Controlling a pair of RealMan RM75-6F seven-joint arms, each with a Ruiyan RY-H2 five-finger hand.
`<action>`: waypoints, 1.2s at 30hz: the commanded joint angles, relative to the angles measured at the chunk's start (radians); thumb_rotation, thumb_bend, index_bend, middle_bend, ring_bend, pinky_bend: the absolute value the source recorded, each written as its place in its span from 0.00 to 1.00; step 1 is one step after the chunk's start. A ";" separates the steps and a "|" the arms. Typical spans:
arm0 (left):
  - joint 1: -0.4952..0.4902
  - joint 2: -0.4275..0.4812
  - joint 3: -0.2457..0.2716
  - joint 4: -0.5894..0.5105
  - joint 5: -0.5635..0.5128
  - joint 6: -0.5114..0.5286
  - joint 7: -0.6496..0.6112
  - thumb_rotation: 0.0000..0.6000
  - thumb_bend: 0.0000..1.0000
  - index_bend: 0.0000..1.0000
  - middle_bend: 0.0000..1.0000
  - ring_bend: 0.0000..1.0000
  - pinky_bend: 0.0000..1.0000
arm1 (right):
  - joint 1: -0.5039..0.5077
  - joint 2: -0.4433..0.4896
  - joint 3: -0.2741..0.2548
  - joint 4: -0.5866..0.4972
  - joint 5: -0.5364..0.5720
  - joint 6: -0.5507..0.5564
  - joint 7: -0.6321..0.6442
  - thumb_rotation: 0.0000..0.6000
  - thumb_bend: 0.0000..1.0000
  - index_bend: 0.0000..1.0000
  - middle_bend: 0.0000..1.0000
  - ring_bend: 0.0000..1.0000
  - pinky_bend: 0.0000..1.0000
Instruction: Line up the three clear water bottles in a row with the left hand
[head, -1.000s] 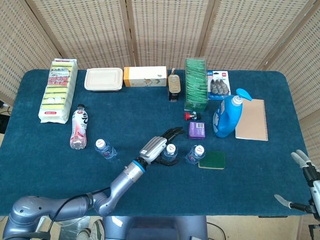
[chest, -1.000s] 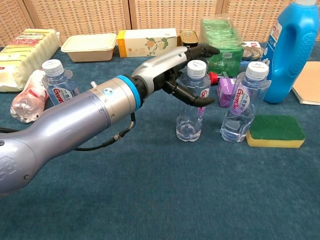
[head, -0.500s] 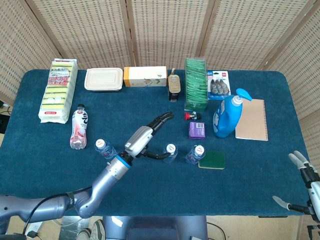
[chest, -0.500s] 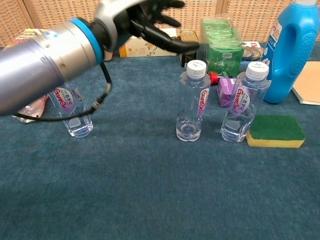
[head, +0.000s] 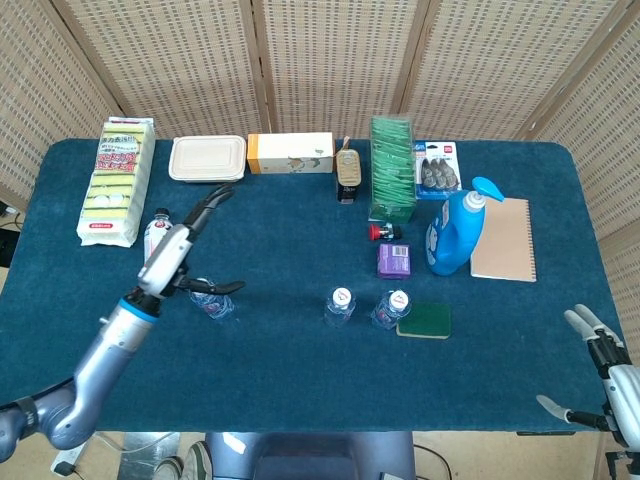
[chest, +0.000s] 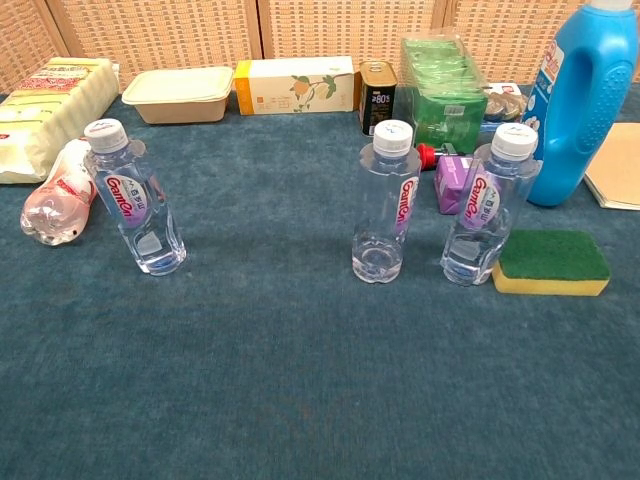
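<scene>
Three clear water bottles with white caps stand upright on the blue table. The left bottle (head: 212, 300) (chest: 140, 200) stands apart. The middle bottle (head: 340, 305) (chest: 384, 205) and the right bottle (head: 390, 308) (chest: 490, 210) stand close together. My left hand (head: 178, 250) hovers just left of and above the left bottle, fingers spread, holding nothing; the chest view does not show it. At the bottom right corner, off the table's edge, my right hand (head: 618, 378) hangs with its fingers apart and empty.
A pink drink bottle (chest: 58, 198) lies left of the left bottle. A green sponge (head: 424, 320) touches the right bottle's side. Behind are a purple box (head: 394, 260), a blue detergent bottle (head: 455, 232), a notebook (head: 503, 238) and a back row of packages.
My left hand has let go of the middle bottle, risen and swung left to the left bottle, leaving the chest view. The right hand drifted slightly lower.
</scene>
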 joint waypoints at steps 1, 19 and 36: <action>0.117 0.098 0.106 0.097 0.127 0.102 -0.200 1.00 0.05 0.00 0.00 0.00 0.02 | 0.001 -0.001 -0.001 -0.002 -0.002 -0.001 -0.006 1.00 0.00 0.01 0.00 0.00 0.00; 0.139 -0.271 0.260 0.639 0.200 0.144 -0.522 1.00 0.07 0.00 0.00 0.00 0.02 | 0.003 -0.001 -0.015 -0.016 -0.022 -0.002 -0.028 1.00 0.00 0.01 0.00 0.00 0.00; 0.089 -0.485 0.265 0.856 0.166 0.106 -0.586 1.00 0.12 0.00 0.00 0.00 0.11 | 0.010 0.001 -0.013 -0.009 -0.008 -0.011 -0.008 1.00 0.00 0.01 0.00 0.00 0.00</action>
